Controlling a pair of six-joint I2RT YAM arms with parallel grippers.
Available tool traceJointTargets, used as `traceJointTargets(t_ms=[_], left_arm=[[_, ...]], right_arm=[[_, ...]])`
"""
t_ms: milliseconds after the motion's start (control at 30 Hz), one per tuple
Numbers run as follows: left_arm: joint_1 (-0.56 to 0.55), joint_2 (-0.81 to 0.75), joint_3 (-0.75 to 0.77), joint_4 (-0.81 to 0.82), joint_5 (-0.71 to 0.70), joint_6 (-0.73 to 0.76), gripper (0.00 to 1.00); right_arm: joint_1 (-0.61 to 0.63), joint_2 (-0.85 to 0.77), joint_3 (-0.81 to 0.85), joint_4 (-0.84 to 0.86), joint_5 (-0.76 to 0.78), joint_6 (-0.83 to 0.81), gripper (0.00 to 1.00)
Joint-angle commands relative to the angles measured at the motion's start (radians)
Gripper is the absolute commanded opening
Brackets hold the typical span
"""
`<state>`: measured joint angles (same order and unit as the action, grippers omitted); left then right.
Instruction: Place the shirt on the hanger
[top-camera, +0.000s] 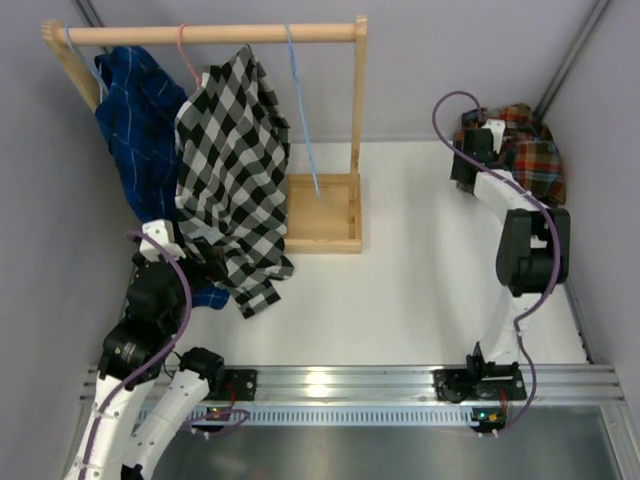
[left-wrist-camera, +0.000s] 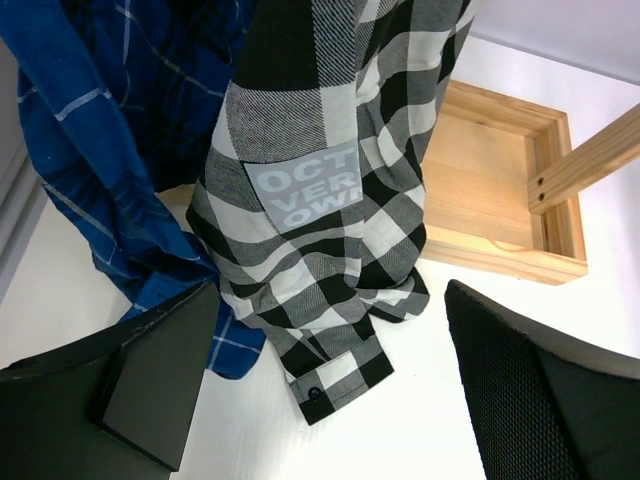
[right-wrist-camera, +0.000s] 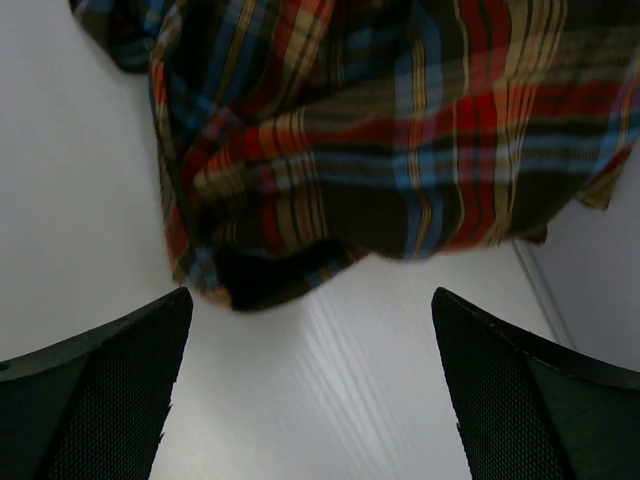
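Note:
The red, orange and navy plaid shirt (top-camera: 532, 150) lies in a crumpled heap on the white table at the back right corner. It fills the top of the right wrist view (right-wrist-camera: 380, 150). My right gripper (top-camera: 472, 152) is open and empty just left of the heap, fingers (right-wrist-camera: 120, 380) wide apart above bare table, the shirt's edge just ahead of them. The light-blue hanger (top-camera: 300, 110) hangs bare from the wooden rail, seen edge on. My left gripper (top-camera: 195, 252) is open and empty (left-wrist-camera: 330, 300) at the hem of the checked shirt.
A wooden rack with a top rail (top-camera: 215, 34) and a box base (top-camera: 322, 212) stands at the back left. A black-and-white checked shirt (top-camera: 235, 170) on a pink hanger (top-camera: 185, 48) and a dark blue shirt (top-camera: 140, 110) hang from it. Grey walls close in on both sides.

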<state>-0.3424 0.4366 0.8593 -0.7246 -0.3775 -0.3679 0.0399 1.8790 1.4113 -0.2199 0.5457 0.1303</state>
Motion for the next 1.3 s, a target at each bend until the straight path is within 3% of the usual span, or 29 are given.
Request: traceJointTargets(t_ms=[0,33,133,300,400,467,567,800,967,1100,1267], left_arm=[[-0.02,-0.033,-0.011,0.056,0.018,0.007,0.98],[-0.029,-0.039,-0.011,0.057,0.015,0.007,0.98],[-0.044,-0.058,-0.016,0.056,-0.003,0.009,0.98],[-0.046,-0.055,-0.02,0.074,0.018,0.017,0.98],[-0.046,-0.038,-0.022,0.079,0.061,0.021,0.98],[-0.047,-0.035,-0.025,0.085,0.075,0.023,0.98],[-0.047,-0.032,-0.026,0.085,0.075,0.026,0.98],[-0.049,-0.029,-0.039,0.097,0.112,0.032,0.98],[-0.05,-0.029,-0.04,0.096,0.126,0.032,0.98],[-0.053,-0.027,-0.045,0.102,0.146,0.035,0.98],[-0.058,-0.022,-0.045,0.103,0.15,0.035,0.98]], right_arm=[[-0.087,0.187,0.258,0.042,-0.001,-0.174,0.99],[-0.089,0.288,0.373,0.006,-0.007,-0.219,0.99],[-0.086,0.382,0.491,-0.11,-0.056,-0.323,0.92],[-0.084,0.283,0.347,0.037,-0.147,-0.33,0.88],[-0.101,0.313,0.399,-0.06,-0.261,-0.336,0.8],[-0.104,0.368,0.48,-0.139,-0.245,-0.299,0.8],[-0.1,0.281,0.342,-0.027,-0.231,-0.25,0.87],[-0.095,0.094,0.19,0.062,-0.383,-0.179,0.83],[-0.097,0.232,0.353,-0.166,-0.521,-0.221,0.78],[-0.097,0.322,0.416,-0.188,-0.488,-0.23,0.75],[-0.097,0.4,0.489,-0.257,-0.523,-0.25,0.61]])
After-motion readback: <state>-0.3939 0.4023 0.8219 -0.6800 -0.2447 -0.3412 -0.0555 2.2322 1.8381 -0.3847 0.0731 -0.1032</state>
